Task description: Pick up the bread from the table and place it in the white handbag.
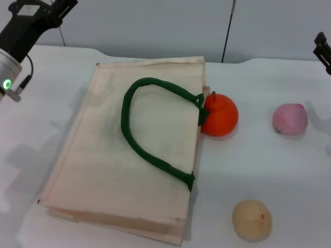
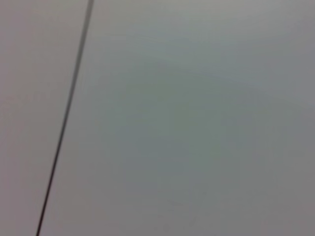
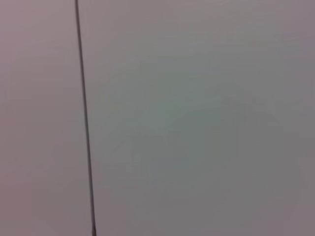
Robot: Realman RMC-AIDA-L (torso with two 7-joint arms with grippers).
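Note:
The white handbag (image 1: pixel 103 155) lies flat on the table in the head view, its dark green handle (image 1: pixel 139 139) looped across the top. The bread is not in view in any frame. My left gripper (image 1: pixel 58 9) is raised at the far left top corner, well away from the bag. My right gripper (image 1: pixel 322 47) shows only as a black tip at the right edge, above the table. Both wrist views show only a plain grey wall with a thin dark line.
An orange fruit (image 1: pixel 219 114) touches the bag's right edge near the handle end. A pink round object (image 1: pixel 290 119) lies to the right of it. A small round tan ball (image 1: pixel 252 220) lies at the front right. The white table (image 1: pixel 269 170) extends around them.

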